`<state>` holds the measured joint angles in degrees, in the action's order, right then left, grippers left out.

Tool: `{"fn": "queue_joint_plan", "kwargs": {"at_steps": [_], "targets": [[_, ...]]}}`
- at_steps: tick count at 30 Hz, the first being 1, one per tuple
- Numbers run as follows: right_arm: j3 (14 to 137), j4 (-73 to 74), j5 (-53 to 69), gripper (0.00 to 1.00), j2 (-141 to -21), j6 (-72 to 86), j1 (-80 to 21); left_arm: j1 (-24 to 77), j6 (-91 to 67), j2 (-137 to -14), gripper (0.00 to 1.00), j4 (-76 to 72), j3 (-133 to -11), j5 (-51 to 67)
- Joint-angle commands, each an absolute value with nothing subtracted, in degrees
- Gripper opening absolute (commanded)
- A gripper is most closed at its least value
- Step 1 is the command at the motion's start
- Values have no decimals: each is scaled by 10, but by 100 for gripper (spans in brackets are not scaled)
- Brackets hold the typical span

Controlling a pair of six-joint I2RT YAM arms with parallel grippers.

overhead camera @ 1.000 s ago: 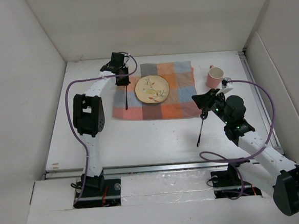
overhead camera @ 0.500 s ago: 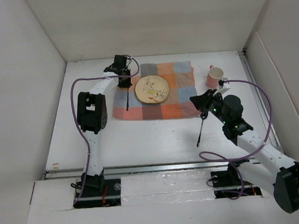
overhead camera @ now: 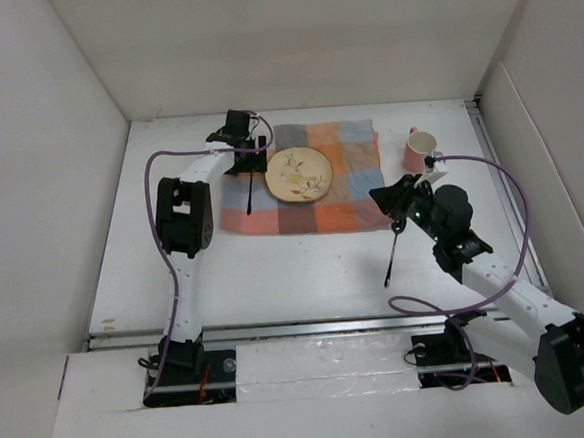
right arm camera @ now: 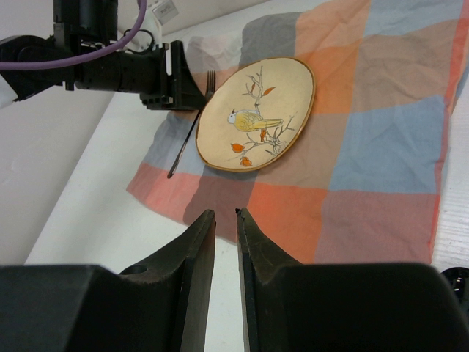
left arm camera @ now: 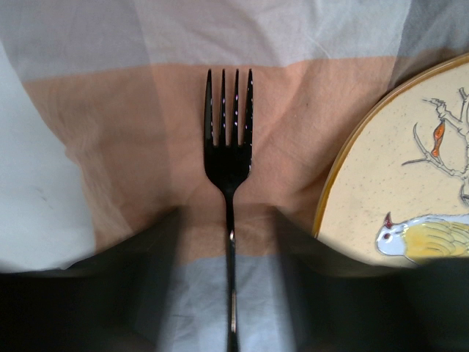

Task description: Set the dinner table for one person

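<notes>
Top external view: the left gripper (overhead camera: 241,160) is seen at the upper left corner of the checked cloth (overhead camera: 345,190), a little further right in the frame than a second ago, and the left arm's elbow is swung slightly rightward with it. The fork (overhead camera: 249,194) has been carried along and lowered. It is left lying on the cloth, just beside the left rim of the plate (overhead camera: 297,173). From the left wrist, the fork is shown flat on the fabric with its tines pointing to the top of the frame. The two blurred fingers are held apart on either side of the handle, which is not seen to be touched. The fork is therefore judged to be placed and released.

The right gripper (overhead camera: 384,195) is shifted a little leftward, to the cloth's lower right corner. Its fingers are drawn almost together, and nothing is seen between them from the right wrist. A dark utensil (overhead camera: 392,257), whose kind cannot be told, is left unmoved on the dinner table (overhead camera: 276,270), which fills the middle of the frame. The pink mug (overhead camera: 420,151) stands at the upper right, off the cloth. The utensil is judged not yet set beside the plate.
</notes>
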<state>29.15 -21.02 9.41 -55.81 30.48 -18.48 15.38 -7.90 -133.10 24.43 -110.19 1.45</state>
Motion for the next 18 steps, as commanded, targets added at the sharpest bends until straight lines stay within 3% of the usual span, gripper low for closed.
{"fn": "queue_joint_plan", "kwargs": {"at_steps": [1,4,8,14,18], "targets": [[318,-223,79,24,-562,289,-191,154,-92,-1270,98,222,-1080,11],[319,-219,69,24,-562,287,-196,154,-107,-1195,99,186,-1043,14],[322,-182,31,0,-556,292,-215,195,-121,-1046,99,108,-947,6],[276,-34,-94,2,-499,298,-229,235,-190,-729,99,-32,-707,43],[249,77,-151,23,-444,313,-229,252,-195,-553,99,20,-665,81]]}}
